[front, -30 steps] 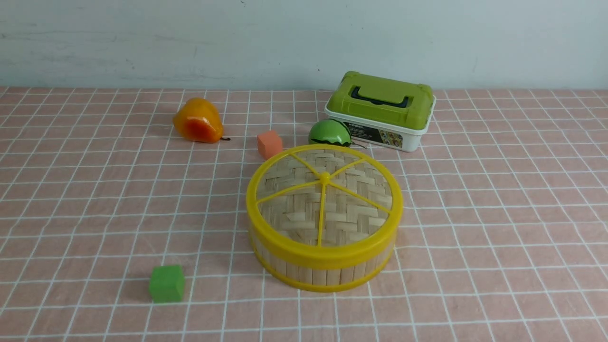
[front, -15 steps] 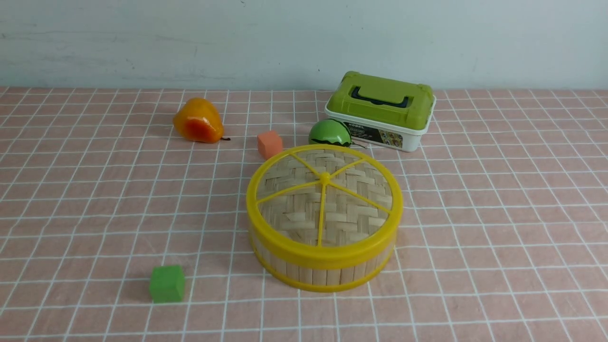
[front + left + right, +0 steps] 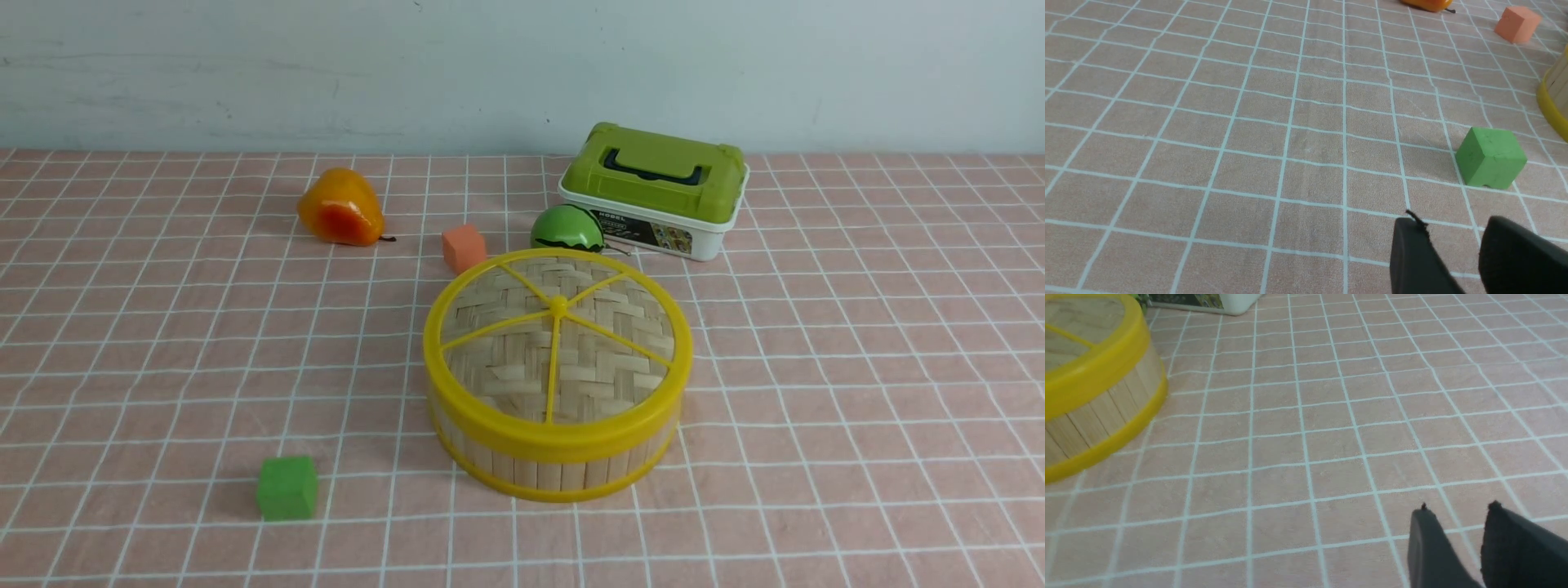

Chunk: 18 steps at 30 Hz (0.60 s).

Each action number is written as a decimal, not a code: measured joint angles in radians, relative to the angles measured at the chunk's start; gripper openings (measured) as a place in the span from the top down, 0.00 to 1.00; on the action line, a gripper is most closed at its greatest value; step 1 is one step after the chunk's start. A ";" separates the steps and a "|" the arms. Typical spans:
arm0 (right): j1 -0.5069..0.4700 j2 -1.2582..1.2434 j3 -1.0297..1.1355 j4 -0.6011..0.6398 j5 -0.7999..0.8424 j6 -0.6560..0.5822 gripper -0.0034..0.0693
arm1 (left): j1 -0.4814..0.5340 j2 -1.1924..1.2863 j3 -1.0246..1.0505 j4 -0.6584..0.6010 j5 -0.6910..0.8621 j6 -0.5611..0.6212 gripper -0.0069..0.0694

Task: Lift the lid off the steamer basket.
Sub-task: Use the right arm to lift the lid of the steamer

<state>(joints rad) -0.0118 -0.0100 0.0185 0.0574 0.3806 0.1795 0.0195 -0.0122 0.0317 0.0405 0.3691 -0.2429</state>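
Lid (image 3: 558, 343) sits on the basket (image 3: 555, 472), rims aligned.

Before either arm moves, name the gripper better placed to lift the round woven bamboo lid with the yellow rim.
Right, I'd judge, narrowly: its gripper is open with bare cloth towards the lid; a green cube sits on the left side.

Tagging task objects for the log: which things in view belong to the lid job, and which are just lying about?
Job:
- lid
- steamer basket

Lying about:
- orange-yellow fruit
- orange block
- green round item
- green-lidded box
- green block
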 joint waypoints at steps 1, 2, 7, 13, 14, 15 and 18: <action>0.000 0.000 0.000 0.013 0.000 0.008 0.71 | 0.000 0.000 0.000 0.000 0.000 0.000 0.60; 0.000 0.000 0.000 0.144 0.000 0.089 0.71 | 0.000 0.000 0.000 0.000 0.000 0.000 0.60; 0.000 0.000 0.008 0.527 -0.008 0.307 0.70 | 0.000 0.000 0.000 0.000 0.000 0.000 0.60; 0.000 0.000 0.008 0.596 -0.035 0.332 0.69 | 0.000 0.000 0.000 0.000 0.000 0.000 0.60; 0.000 0.000 0.008 0.590 -0.036 0.332 0.69 | 0.000 0.000 0.000 0.000 0.000 0.000 0.60; 0.000 0.000 0.008 0.586 -0.037 0.332 0.69 | 0.000 0.000 0.000 0.000 0.000 0.000 0.60; 0.000 0.000 0.008 0.571 -0.036 0.332 0.69 | 0.000 0.000 0.000 0.000 0.000 0.000 0.60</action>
<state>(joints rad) -0.0118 -0.0100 0.0264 0.6285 0.3450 0.5119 0.0195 -0.0122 0.0317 0.0405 0.3691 -0.2429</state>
